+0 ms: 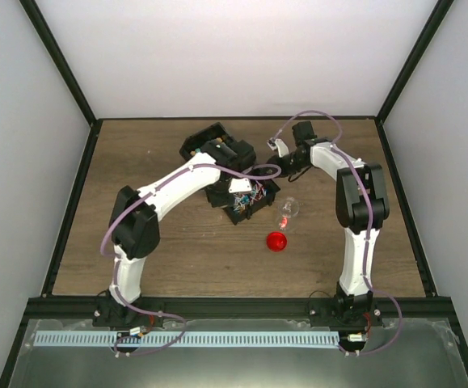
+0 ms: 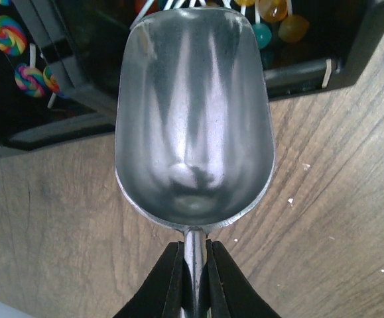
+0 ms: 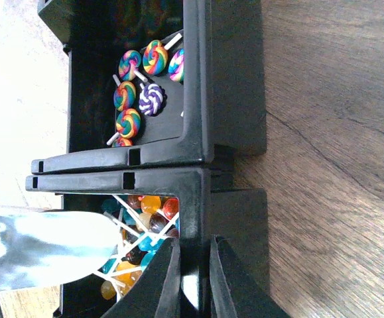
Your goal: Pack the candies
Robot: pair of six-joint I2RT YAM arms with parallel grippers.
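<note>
Left wrist view: the left jaws are clenched on the handle of the silvery metal scoop (image 2: 193,112). Its bowl is empty, with the lip at the rim of the black plastic bin (image 2: 311,73) holding the small ball-shaped lollipops (image 2: 291,28). Scooping seems about to start; next, drive the lip under the pile. The left arm (image 1: 177,182) reaches forward, elbow bent. The right jaws grasp the bin's wall.

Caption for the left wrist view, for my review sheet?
Left gripper shut on the empty metal scoop's handle, bowl aimed at the black bin of candies on the wooden table.
</note>
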